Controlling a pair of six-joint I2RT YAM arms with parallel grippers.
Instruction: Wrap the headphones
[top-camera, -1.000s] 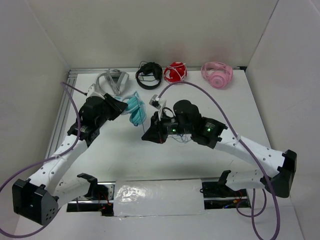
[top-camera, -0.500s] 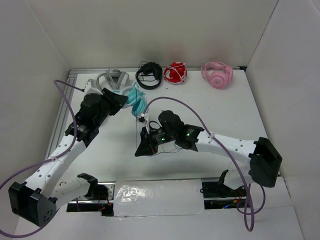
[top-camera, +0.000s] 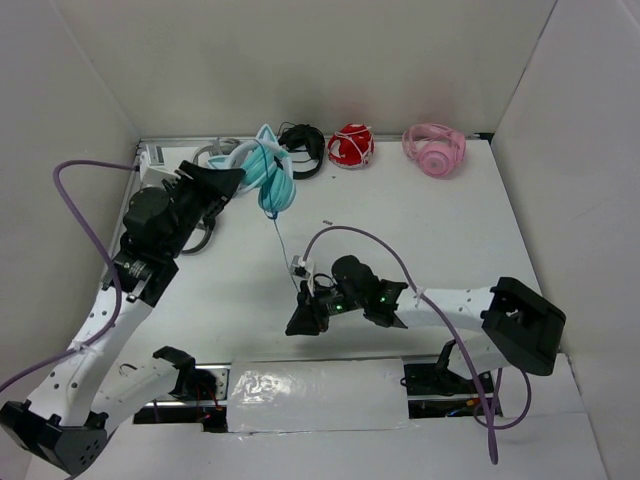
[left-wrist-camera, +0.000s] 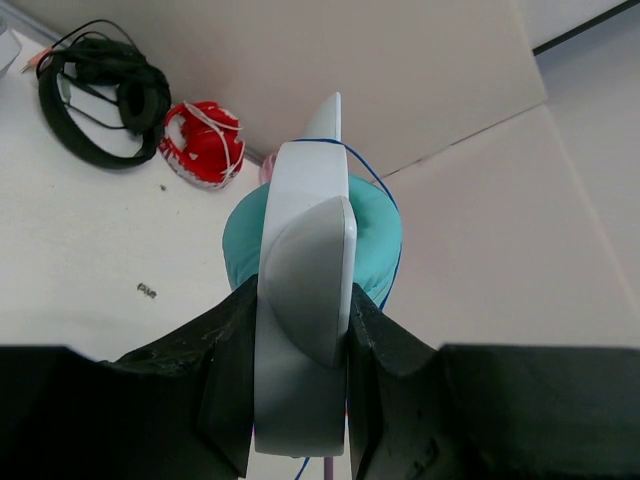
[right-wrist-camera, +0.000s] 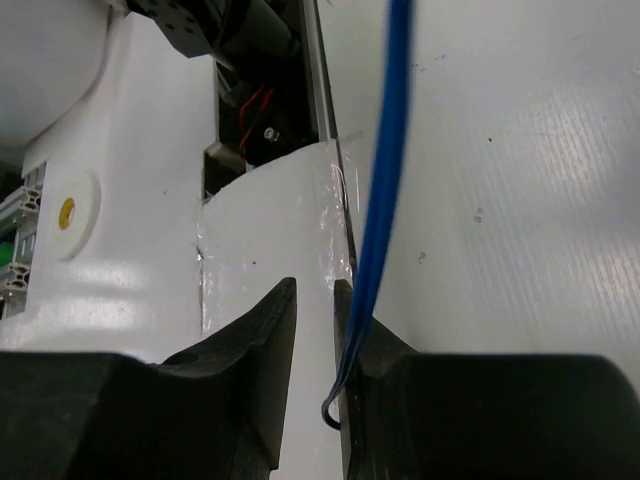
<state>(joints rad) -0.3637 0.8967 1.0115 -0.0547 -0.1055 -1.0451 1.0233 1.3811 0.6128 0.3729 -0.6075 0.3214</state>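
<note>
The headphones (top-camera: 270, 178) hung above the table's (top-camera: 430, 230) back left, near the black set (top-camera: 300, 150). The left gripper (top-camera: 235, 180) was clamped on their headband (left-wrist-camera: 305, 290). Their cable (top-camera: 283, 235) dropped to the right gripper (top-camera: 305, 318) near the front edge. Its fingers (right-wrist-camera: 270, 340) stood slightly apart, and the cable's end lay loose in the gap.

Cable (right-wrist-camera: 385, 190) cut off at top; cup (left-wrist-camera: 375, 240) partly behind headband (left-wrist-camera: 300, 290).
</note>
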